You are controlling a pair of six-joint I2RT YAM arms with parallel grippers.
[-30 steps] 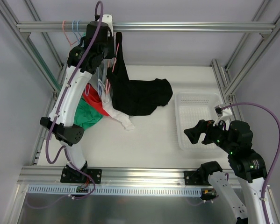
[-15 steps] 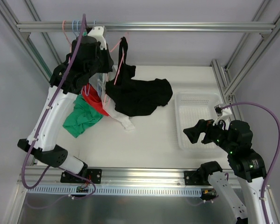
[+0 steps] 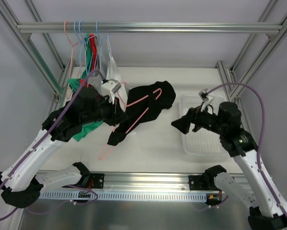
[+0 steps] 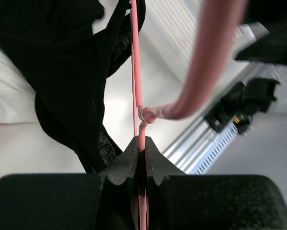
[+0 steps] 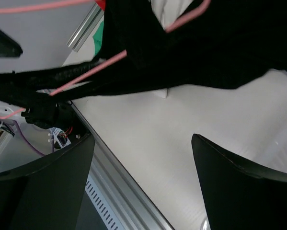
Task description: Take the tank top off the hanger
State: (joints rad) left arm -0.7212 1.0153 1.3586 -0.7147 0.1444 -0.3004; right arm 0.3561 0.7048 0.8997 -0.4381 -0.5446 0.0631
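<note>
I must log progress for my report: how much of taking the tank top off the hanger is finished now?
Done: the pink hanger is off the rail, clamped in the left claw. In hand: it is held above the table, and the open right claw faces the black tank top without gripping it. Left: the tank top is still threaded on the hanger, so pulling it free remains.

The table (image 3: 157,143) has a plain white top, and an aluminium rail (image 3: 148,177) closes it at the near edge. On the right side, 1 white plastic basket (image 3: 200,146) stands flat on it, near the right edge. On the left side, 1 green cloth (image 3: 86,130) hangs from the upper rail on a hanger. The black tank top (image 3: 166,99) hangs low over the middle. Whether its far end touches the top cannot be told.
</note>
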